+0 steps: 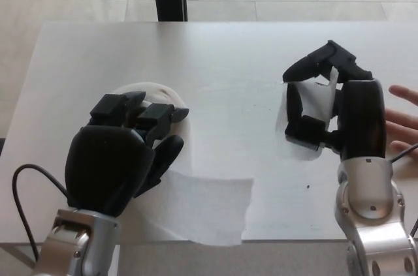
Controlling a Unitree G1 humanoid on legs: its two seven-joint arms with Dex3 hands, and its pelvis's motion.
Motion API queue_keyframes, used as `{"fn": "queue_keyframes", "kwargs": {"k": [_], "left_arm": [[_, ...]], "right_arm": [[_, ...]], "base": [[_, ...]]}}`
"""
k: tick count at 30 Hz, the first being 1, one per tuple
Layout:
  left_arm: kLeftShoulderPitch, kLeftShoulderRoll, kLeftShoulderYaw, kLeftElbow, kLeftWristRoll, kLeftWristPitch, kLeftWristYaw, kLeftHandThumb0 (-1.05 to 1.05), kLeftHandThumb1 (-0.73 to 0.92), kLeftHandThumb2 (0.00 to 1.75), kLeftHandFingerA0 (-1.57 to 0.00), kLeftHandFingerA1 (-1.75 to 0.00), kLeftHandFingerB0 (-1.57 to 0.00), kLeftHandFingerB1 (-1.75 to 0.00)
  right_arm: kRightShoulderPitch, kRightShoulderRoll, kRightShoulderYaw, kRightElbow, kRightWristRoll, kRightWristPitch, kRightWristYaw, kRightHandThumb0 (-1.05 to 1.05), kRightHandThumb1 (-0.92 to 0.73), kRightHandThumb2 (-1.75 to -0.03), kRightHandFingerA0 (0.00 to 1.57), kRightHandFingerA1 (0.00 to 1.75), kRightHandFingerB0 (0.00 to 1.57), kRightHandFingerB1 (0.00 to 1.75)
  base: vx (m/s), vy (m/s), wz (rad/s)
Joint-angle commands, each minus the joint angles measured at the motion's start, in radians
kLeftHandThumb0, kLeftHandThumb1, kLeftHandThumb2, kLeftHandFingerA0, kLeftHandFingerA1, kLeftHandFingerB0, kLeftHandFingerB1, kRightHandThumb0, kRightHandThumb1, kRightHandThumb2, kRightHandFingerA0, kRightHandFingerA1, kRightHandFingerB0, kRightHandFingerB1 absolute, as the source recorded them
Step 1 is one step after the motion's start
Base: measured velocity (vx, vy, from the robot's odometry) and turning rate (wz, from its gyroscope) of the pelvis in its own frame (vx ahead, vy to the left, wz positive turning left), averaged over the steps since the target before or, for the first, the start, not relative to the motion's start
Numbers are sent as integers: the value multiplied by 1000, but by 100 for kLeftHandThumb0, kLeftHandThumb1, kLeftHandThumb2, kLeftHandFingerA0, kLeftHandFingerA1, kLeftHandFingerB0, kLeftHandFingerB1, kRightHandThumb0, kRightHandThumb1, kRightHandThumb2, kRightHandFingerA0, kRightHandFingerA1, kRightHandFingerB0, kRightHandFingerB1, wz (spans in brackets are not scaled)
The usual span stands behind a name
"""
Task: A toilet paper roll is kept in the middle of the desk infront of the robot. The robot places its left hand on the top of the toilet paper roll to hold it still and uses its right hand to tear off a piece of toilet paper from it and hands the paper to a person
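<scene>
**Right hand grips torn sheet as left pins the roll**

The right hand point(330, 109), thumb and fingers closed on a torn piece of toilet paper point(307, 119), is raised over the desk point(235, 54) near a person's fingers point(401, 116) at the right edge. The left hand point(124, 155) rests fingers-down on the toilet paper roll point(153, 93), whose loose tail point(209, 207) lies flat toward the front edge.

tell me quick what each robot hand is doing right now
Left robot hand: pressed on top of the toilet paper roll.
Right robot hand: shut on a torn piece of toilet paper.
</scene>
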Motion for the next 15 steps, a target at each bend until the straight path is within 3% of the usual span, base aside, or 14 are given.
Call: {"fn": "queue_keyframes", "kwargs": {"k": [1, 2, 3, 4, 5, 6, 7, 9, 10, 11, 13, 15], "left_arm": [[129, 33, -29, 116, 54, 19, 5, -44, 82, 68, -36, -56, -51, -47], [133, 32, -31, 118, 51, 16, 5, -44, 83, 68, -32, -55, -49, -46], [144, 34, -32, 112, 50, 19, -1, -44, 83, 68, -32, -55, -49, -46], [153, 35, -31, 107, 51, 21, 1, -44, 83, 68, -32, -55, -49, -46], [159, 39, -29, 103, 53, 22, 0, -44, 83, 68, -32, -55, -49, -46], [160, 41, -29, 111, 51, 14, 10, -44, 83, 67, -37, -57, -52, -47], [160, 47, -30, 123, 53, 4, 24, -44, 84, 69, -36, -58, -51, -47], [161, 58, -23, 120, 53, -1, 25, -44, 83, 68, -36, -58, -52, -48], [160, 58, -14, 109, 42, 13, 0, -43, 83, 68, -38, -53, -52, -46], [160, 59, -12, 107, 41, 14, -2, -43, 83, 68, -38, -53, -52, -46], [164, 63, -3, 104, 36, 11, 4, -44, 84, 67, -34, -55, -52, -46], [170, 68, 7, 86, 30, 14, -6, -44, 83, 67, -35, -56, -52, -46]], "right_arm": [[-333, 365, -438, -193, 917, 131, -548, -31, -84, -89, 105, 175, 67, 175], [-358, 347, -454, -184, 940, 118, -560, -29, -72, -107, 104, 175, 70, 175], [-386, 326, -473, -174, 951, 114, -571, -31, -83, -95, 101, 175, 69, 175], [-406, 313, -487, -168, 955, 114, -585, -31, -83, -95, 101, 175, 69, 175], [-429, 290, -502, -162, 961, 108, -584, -26, -84, -91, 99, 175, 53, 174], [-452, 253, -519, -146, 938, 112, -557, -17, -59, -130, 95, 175, 53, 175], [-492, 182, -549, -115, 881, 135, -500, -18, -51, -142, 97, 175, 63, 175], [-513, 104, -568, -80, 819, 168, -396, -17, -56, -135, 96, 175, 64, 175], [-508, 2, -567, -53, 718, 217, -259, -18, -71, -108, 99, 175, 65, 169], [-510, -8, -569, -49, 706, 224, -243, -18, -71, -108, 99, 175, 65, 169], [-497, -114, -568, -19, 617, 256, -121, -14, -68, -107, 95, 175, 75, 153], [-477, -230, -556, 30, 521, 288, -8, -8, -48, -133, 95, 175, 74, 152]], "base": [[0, 0, 0], [0, 0, 0], [0, 0, 0], [0, 0, 0], [0, 0, 0], [0, 0, 0], [0, 0, 0], [0, 0, 0], [0, 0, 0], [0, 0, 0], [0, 0, 0], [0, 0, 0]]}}
